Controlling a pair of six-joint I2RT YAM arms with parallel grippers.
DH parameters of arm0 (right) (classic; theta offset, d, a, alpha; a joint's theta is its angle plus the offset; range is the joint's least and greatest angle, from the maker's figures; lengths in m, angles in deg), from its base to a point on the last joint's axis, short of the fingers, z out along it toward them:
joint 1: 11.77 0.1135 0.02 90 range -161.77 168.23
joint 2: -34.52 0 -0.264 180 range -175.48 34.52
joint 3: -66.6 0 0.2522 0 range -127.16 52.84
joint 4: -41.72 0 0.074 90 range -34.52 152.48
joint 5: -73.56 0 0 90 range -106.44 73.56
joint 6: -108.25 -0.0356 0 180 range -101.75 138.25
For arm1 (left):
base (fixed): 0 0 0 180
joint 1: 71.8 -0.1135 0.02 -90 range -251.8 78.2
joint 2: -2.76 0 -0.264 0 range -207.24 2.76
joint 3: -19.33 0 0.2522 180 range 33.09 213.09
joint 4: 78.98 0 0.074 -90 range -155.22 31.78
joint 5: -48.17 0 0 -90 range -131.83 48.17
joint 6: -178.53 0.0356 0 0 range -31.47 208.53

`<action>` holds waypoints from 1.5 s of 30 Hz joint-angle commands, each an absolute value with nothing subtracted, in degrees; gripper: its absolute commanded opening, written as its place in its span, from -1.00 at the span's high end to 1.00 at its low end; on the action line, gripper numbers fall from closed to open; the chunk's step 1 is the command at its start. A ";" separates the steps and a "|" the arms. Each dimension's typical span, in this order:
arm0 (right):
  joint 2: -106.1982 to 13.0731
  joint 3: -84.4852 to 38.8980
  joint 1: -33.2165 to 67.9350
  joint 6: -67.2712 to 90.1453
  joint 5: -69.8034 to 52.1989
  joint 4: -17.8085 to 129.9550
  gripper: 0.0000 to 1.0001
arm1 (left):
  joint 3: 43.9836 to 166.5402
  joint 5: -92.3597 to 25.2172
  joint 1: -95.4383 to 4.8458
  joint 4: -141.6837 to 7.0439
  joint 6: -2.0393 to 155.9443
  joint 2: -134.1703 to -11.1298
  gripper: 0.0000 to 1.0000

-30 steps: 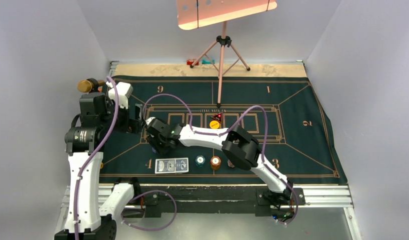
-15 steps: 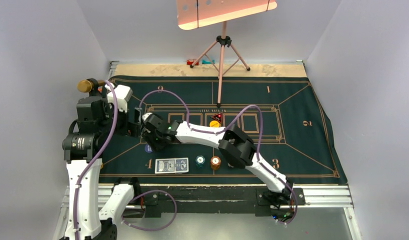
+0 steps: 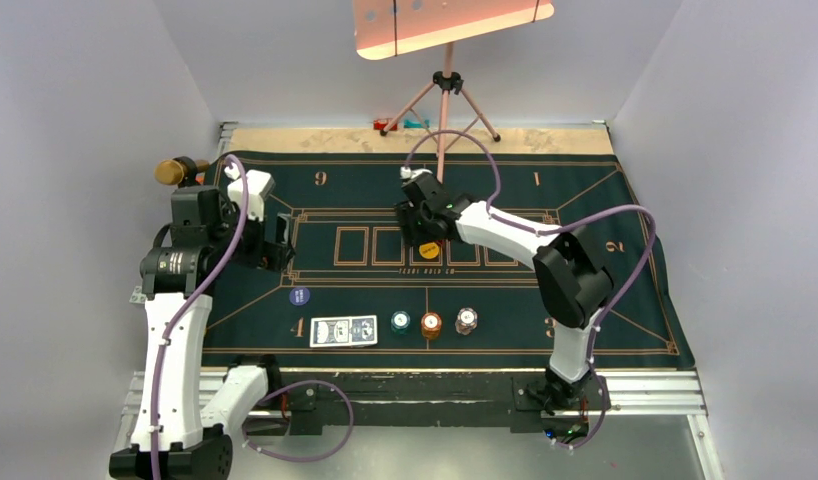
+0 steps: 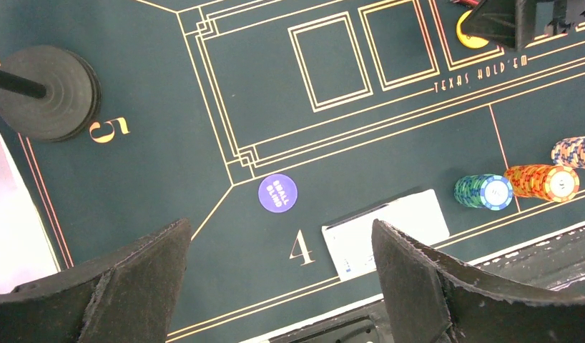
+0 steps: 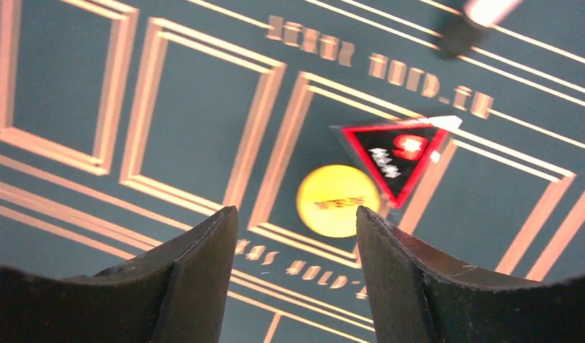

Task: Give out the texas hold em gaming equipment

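The blue disc (image 3: pixel 300 296) (image 4: pixel 277 193) lies alone on the green mat near the "4". Blue-backed cards (image 3: pixel 343 331) (image 4: pixel 386 232) lie at the near edge. Beside them stand teal chips (image 3: pixel 400 321) (image 4: pixel 484 191), orange chips (image 3: pixel 431 324) (image 4: pixel 543 181) and white chips (image 3: pixel 466 320) (image 4: pixel 576 151). The yellow disc (image 3: pixel 428 250) (image 5: pixel 337 200) touches the red triangular marker (image 5: pixel 393 153) in the centre boxes. My right gripper (image 3: pixel 422 222) (image 5: pixel 295 214) hovers open just short of the yellow disc, holding nothing. My left gripper (image 3: pixel 282 243) (image 4: pixel 281 225) hangs wide open above the "4", empty.
A pink tripod (image 3: pixel 445 100) carrying a pink board (image 3: pixel 445 22) stands at the mat's far middle. A brown-capped cylinder (image 3: pixel 171 171) sits at the far left. A black round base (image 4: pixel 53 91) with a rod rests by the "5". Small red and teal items (image 3: pixel 397 124) lie behind the mat.
My right gripper has left the blue disc on the mat at the left, swung back to the centre over the yellow disc, and opened wider. The left arm shifted slightly.
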State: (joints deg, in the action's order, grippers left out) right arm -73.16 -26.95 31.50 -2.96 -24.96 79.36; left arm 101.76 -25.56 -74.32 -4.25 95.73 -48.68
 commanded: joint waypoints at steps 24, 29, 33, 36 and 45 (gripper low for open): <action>-75.22 -19.47 27.96 -4.63 -26.84 76.23 -0.27 | 103.46 -25.05 -74.62 -5.80 97.06 -48.65 -0.99; -76.53 -20.16 27.92 -4.48 -26.11 76.83 -0.25 | 103.91 -24.84 -74.69 -5.99 96.73 -48.90 -1.00; -76.40 -20.27 28.04 -4.32 -26.15 76.07 -0.19 | 104.27 -24.37 -74.61 -6.28 96.27 -49.53 -1.00; -77.87 -21.94 28.12 -4.05 -25.21 76.35 -0.09 | 104.61 -24.33 -74.64 -6.43 96.00 -49.67 -1.00; -83.01 -28.26 28.65 -2.75 -23.00 77.97 0.02 | 104.57 -25.42 -74.66 -6.29 96.63 -49.53 -1.00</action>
